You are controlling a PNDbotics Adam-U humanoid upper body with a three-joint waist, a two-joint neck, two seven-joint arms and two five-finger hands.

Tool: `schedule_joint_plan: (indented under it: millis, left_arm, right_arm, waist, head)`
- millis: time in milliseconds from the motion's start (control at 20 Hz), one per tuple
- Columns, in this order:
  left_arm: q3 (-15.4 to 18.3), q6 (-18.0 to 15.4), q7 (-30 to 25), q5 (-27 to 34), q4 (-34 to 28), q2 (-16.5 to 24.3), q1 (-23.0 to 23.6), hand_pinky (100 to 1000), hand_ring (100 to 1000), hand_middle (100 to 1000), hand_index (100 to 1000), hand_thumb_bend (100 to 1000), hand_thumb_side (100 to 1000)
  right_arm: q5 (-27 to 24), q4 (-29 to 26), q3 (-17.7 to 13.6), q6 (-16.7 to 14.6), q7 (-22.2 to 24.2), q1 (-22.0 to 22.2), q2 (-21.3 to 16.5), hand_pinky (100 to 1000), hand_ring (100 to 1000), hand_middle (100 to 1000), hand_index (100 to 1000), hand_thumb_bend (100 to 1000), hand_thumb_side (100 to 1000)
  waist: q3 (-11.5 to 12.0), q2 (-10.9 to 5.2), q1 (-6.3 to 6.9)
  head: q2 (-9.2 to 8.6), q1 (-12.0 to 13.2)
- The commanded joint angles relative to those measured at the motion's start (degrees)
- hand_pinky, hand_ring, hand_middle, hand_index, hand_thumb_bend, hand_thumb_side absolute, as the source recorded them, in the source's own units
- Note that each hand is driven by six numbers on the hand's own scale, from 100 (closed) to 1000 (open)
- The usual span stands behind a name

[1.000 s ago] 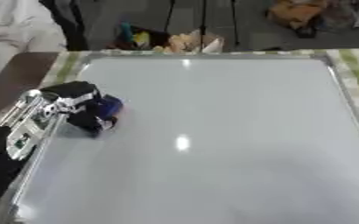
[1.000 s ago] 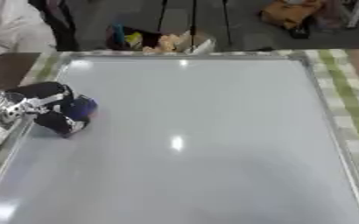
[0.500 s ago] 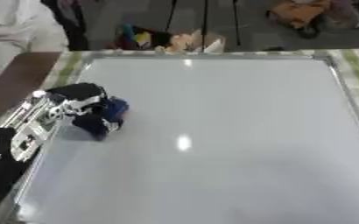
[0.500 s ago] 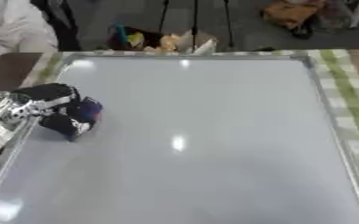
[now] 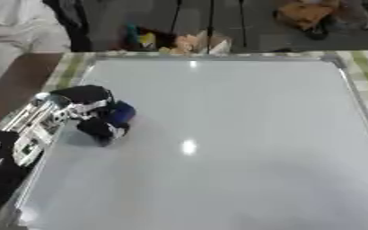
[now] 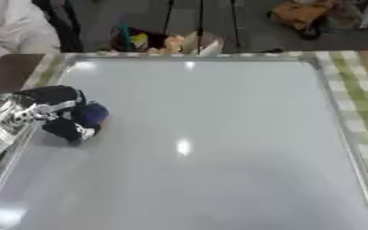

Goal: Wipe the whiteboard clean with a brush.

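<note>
whiteboard (image 5: 234, 134): flat, glossy, silver-framed rectangle | brush (image 5: 120, 112): rounded, blue | left hand (image 5: 89, 110): fingers curled round brush, pressed on board's left side

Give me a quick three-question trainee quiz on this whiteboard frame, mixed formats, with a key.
1. True or false: the left hand is curled round the blue brush.
2. Where on the whiteboard is the brush? A) near the left edge B) centre C) far right corner
3. Fill in: the robot's right hand is ____ in both views.

Key: 1 true; 2 A; 3 not visible.
</note>
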Motion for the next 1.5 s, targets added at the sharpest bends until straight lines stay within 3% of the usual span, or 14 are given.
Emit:
schedule_joint_plan:
  millis: [50, 400, 1000, 1450, 1500]
  left_arm:
    - [0.1, -0.2, 0.0, -0.6, -1.2, 2.3, -0.5, 441, 566, 400, 474, 182, 595]
    - [0.6, 1.0, 0.7, -2.1, -0.1, 2.4, -0.5, 435, 559, 393, 467, 162, 584]
    - [4.2, 4.2, 4.5, -3.7, 8.6, 2.0, -0.5, 426, 552, 387, 462, 138, 583]
    - [5.6, 5.4, 6.1, -3.2, 11.5, 2.2, -0.6, 425, 550, 385, 460, 131, 583]
    - [5.9, 5.6, 6.3, -3.4, 11.6, 2.4, -0.7, 422, 548, 383, 459, 126, 580]
  right_arm:
    - [-0.2, -0.9, -0.3, 0.1, -0.1, -0.6, -1.0, 806, 756, 555, 818, 100, 934]
    - [-0.1, -0.9, -0.3, 0.0, 0.0, -0.5, -1.0, 806, 756, 555, 818, 100, 935]
    - [0.1, -0.9, -0.3, -0.2, -0.2, -0.4, -1.1, 806, 756, 555, 817, 100, 933]
    - [0.2, -0.9, -0.3, -0.3, -0.4, -0.3, -1.2, 805, 756, 557, 817, 100, 960]
    - [0.2, -0.9, -0.3, -0.3, -0.5, -0.3, -1.2, 805, 756, 557, 817, 100, 932]
  waist:
    - [0.1, -1.34, -0.03]
    - [0.1, -1.32, -0.04]
    - [0.5, -1.26, -0.19]
    - [0.5, -1.32, -0.29]
    - [0.6, -1.39, -0.30]
  head:
    - [-0.34, 0.3]
    - [-0.37, 0.4]
    - [-0.41, 0.2]
    - [-0.37, 0.2]
    - [-0.41, 0.2]
